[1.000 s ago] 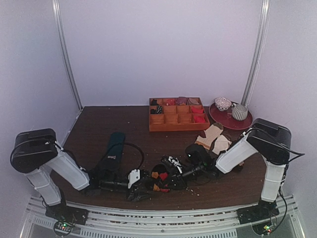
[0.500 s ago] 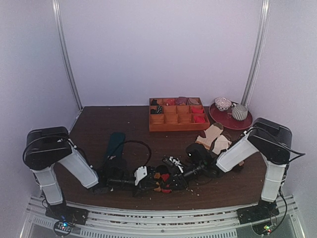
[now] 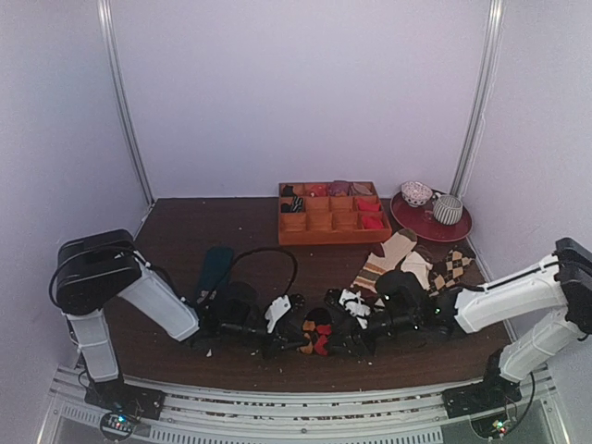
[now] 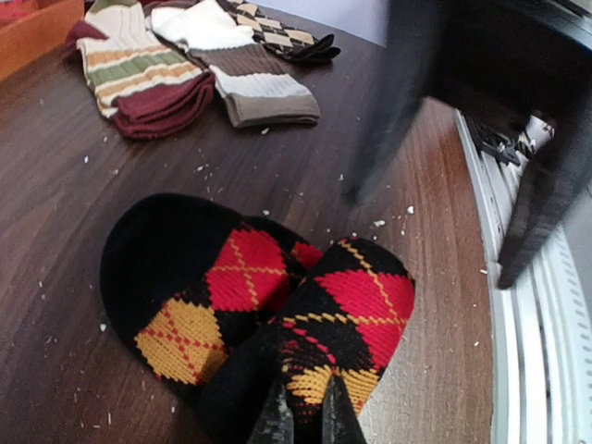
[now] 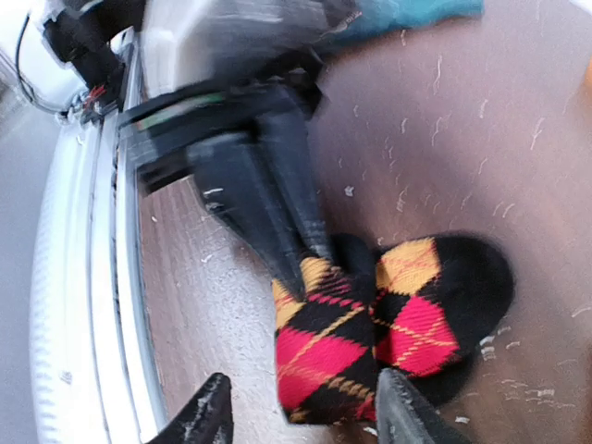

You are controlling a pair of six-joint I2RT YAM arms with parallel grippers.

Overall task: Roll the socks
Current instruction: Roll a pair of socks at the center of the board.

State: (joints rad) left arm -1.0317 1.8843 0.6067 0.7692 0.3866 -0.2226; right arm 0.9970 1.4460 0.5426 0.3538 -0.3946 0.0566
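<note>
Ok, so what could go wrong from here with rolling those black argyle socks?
The left fingers pinch only a thin edge of the black knitted socks with red and orange argyle diamonds, so the fabric may slip out. The right fingers stand open over the bundle without gripping it, so the loose fold could spring apart. Both arms work close together; they could knock each other.

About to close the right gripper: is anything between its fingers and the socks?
Nothing: in the right wrist view the socks lie partly between the fingers of the open right gripper, with the left gripper holding them and crumb-flecked table around them.
</note>
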